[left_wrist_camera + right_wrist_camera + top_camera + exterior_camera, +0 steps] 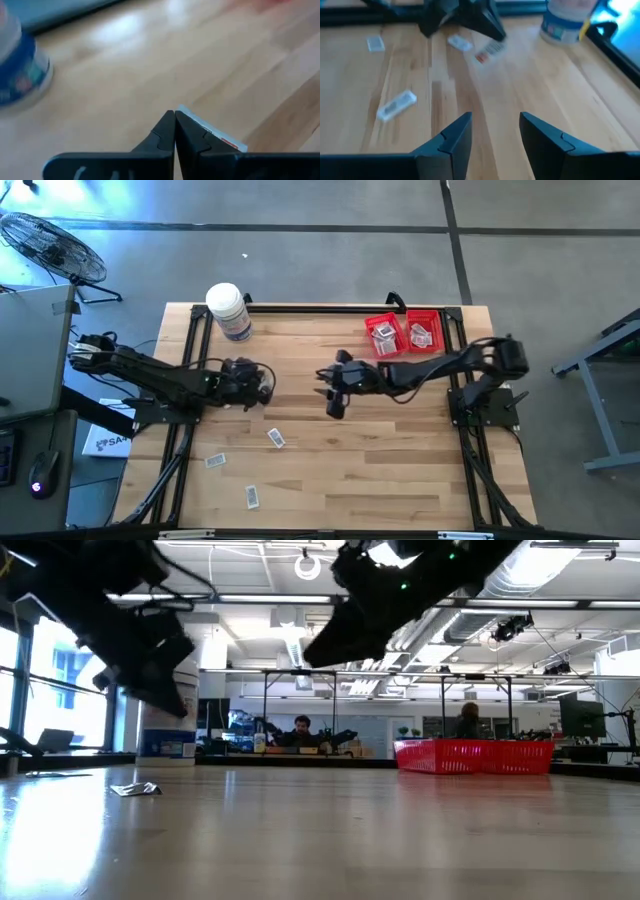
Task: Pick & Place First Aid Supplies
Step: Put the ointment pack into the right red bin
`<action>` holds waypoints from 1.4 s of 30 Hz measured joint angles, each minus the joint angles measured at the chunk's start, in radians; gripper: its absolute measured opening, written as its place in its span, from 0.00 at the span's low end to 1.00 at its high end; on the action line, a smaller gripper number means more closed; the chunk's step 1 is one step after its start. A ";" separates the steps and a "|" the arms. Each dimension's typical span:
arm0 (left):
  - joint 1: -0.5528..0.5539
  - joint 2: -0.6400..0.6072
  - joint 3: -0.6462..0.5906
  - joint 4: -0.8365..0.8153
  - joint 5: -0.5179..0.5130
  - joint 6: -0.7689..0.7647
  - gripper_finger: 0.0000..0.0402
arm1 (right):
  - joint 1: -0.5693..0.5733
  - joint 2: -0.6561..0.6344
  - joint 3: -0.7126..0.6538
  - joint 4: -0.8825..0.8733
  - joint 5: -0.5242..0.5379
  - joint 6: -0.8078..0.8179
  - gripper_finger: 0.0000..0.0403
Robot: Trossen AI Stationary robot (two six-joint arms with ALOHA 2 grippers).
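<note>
Two red mesh baskets (404, 333) at far right hold white packets (382, 336). Three loose packets (275, 438) lie near-left on wood table (380, 460); bottle (229, 311) far left. Left gripper (174, 131) mid-table, clamped on a packet (215, 134). Right gripper (492, 132) at centre, fingers apart, nothing held.

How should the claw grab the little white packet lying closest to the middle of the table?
Come straight down with the open right claw and pinch the packet across its narrow width, on its two long edges. It lies flat and thin on the table, nothing beside it, so a claw cannot get under from the side. The left claw holds another packet.
</note>
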 joint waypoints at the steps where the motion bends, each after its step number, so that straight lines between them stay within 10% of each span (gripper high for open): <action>1: 0.000 0.001 0.008 0.028 -0.024 0.026 0.00 | -0.004 0.025 0.000 0.054 -0.008 -0.013 0.39; 26: -0.052 0.252 0.002 0.820 -0.004 0.669 0.00 | -0.095 0.208 0.001 0.322 -0.273 0.232 0.44; 42: -0.052 0.252 0.002 0.940 0.090 0.714 0.00 | -0.099 0.208 0.000 0.368 -0.292 0.303 0.15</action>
